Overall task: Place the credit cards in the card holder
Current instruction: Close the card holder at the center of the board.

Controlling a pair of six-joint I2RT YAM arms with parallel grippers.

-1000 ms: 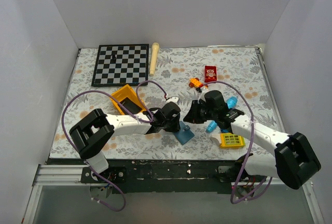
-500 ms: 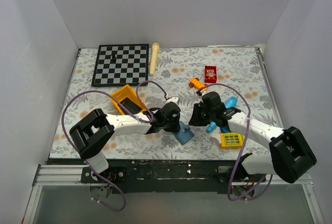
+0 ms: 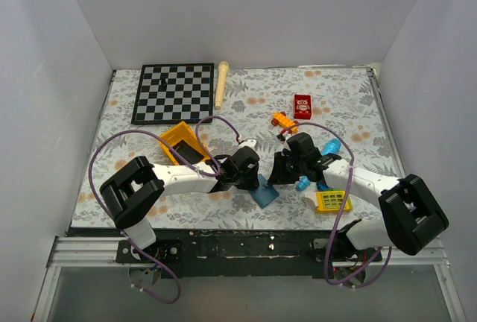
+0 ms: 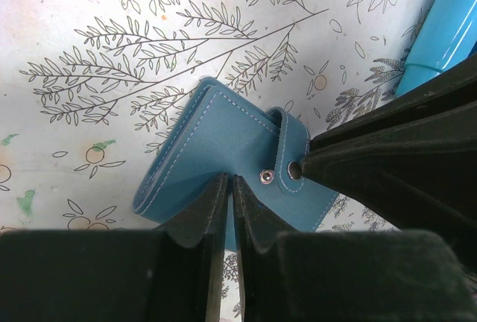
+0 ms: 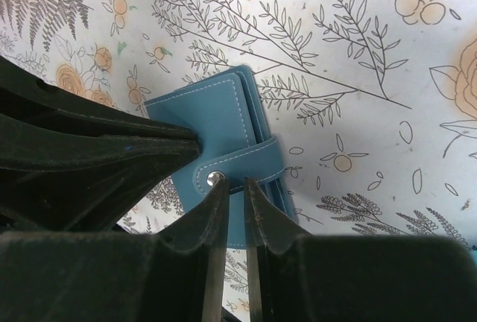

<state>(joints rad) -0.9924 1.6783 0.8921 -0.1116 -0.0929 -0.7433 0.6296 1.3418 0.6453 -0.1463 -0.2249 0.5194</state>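
The slate-blue card holder lies folded near the table's front edge. It also shows in the left wrist view and the right wrist view. My left gripper is shut on its near edge. My right gripper comes in from the right with its jaws almost together, pinching the end of the snap tab by the silver stud. A dark flat shape lies in the yellow tray; I cannot tell whether it is the credit cards.
A chessboard and a wooden rod lie at the back left. A red box and an orange toy are behind the right arm. A bright blue tube toy and a yellow window piece are beside it.
My right gripper has moved left and down onto the card holder's tab. The left arm and the card holder have stayed in place.
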